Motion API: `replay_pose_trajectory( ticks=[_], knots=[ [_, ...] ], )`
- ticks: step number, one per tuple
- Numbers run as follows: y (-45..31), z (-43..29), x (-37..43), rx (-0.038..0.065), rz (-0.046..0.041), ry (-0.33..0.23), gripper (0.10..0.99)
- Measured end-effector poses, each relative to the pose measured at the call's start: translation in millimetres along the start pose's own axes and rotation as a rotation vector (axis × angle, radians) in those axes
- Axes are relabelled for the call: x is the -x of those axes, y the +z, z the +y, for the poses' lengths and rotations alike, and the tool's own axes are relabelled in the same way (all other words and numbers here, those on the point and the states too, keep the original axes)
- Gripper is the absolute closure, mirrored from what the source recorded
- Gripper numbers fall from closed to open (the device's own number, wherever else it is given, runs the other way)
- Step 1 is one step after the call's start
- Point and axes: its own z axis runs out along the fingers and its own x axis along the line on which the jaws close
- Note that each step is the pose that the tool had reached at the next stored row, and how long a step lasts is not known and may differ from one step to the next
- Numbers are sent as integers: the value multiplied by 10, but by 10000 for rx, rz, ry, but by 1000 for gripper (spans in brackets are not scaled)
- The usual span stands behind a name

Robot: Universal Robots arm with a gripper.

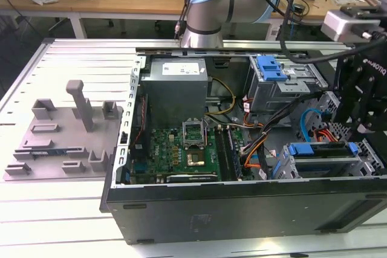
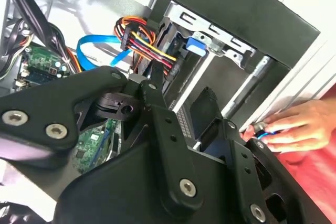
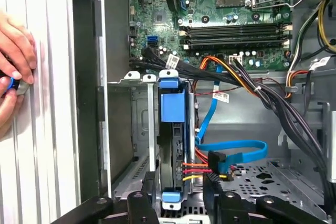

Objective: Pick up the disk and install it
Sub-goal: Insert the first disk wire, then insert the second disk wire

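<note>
at the exterior view's left, a grey moulded fixture (image 1: 60, 134) on the slatted table (image 1: 36, 209), right beside the open computer case (image 1: 242, 209). further right, inside the case, the grey power supply (image 1: 175, 77) with a white sticker: print there, too small to make out. below it the green motherboard (image 1: 181, 149). right again, a blue latch (image 1: 269, 67) on the upper cage.

the disk (image 3: 172, 129) sits upright in the lower drive cage (image 3: 123, 129), blue frame showing, apparently slid into its slot. hard to tell whether fully seated.

the gripper (image 3: 180, 178) straddles the disk's near end in the first wrist view, jaws apart, one finger close against the frame and the other standing off with a gap. nothing clamped.

likely trouble:
- red, orange and yellow wires (image 3: 194, 169) and the blue flat cable (image 3: 236, 150) lie just beside one finger; easy to hook or drag a plug loose if the arm shifts sideways.
- a half-seated disk could tip or jam in the cage if nudged off line.
- a person's hand (image 3: 16, 66) rests on the table just beside the case wall, pinching something small and blue; risk of contact if the arm swings outward.

other writing: a white tag (image 3: 221, 97) on a cable, unreadable; white lettering on the gripper body in the exterior view.
</note>
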Motion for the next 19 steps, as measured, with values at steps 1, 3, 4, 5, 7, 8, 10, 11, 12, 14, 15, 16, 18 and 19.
replay_pose_trajectory(
  ticks=[1, 3, 4, 5, 7, 8, 10, 11, 12, 14, 15, 16, 18, 19],
  knots=[
    [-17, 0, -3, 0, -1, 0, 604],
    [-59, -2, -8, 0, -4, 0, 604],
    [-76, -2, -11, 0, -9, 1, 604],
    [-88, -2, -12, -1, -12, 0, 604],
    [-119, -3, -17, -4, -20, 1, 604],
    [-132, -4, -18, -6, -23, 1, 604],
    [-149, -4, -21, -8, -31, 1, 604],
    [-150, -4, -21, -8, -32, 2, 604],
    [-153, -4, -22, -8, -29, 2, 604],
    [-156, -4, -22, -7, -29, 2, 604],
    [-157, -4, -22, -8, -29, 2, 604],
    [-157, -4, -22, -7, -29, 2, 604],
    [-159, -4, -22, -8, -29, 2, 604],
    [-159, -4, -22, -7, -29, 2, 604]
  ],
)
